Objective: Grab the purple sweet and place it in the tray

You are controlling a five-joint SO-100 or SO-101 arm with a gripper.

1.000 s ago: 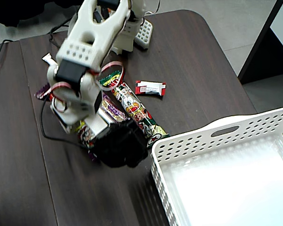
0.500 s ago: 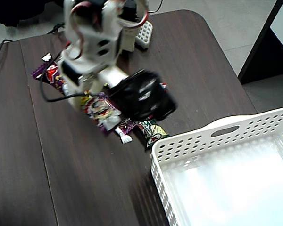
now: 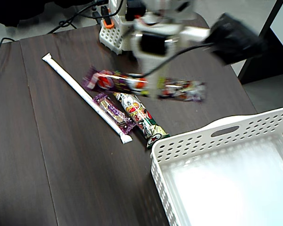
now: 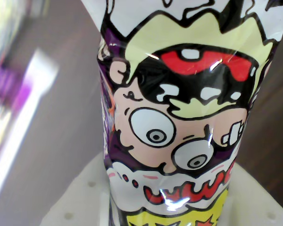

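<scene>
A white robot arm's gripper (image 3: 153, 85), blurred in the fixed view, pinches a long purple sweet (image 3: 181, 90) in a shiny cartoon-printed wrapper around its middle. The sweet hangs level in the air above the dark brown wooden table (image 3: 61, 179), up and left of the tray and not over it. In the wrist view the purple sweet (image 4: 179, 122) fills the picture. The white perforated plastic tray (image 3: 212, 134) sits at lower right, its glossy white floor showing. On the table lie a long white paper stick (image 3: 80, 92), a small purple wrapper (image 3: 114, 113) and a colourful cartoon packet (image 3: 140, 117) whose end touches the tray's corner.
</scene>
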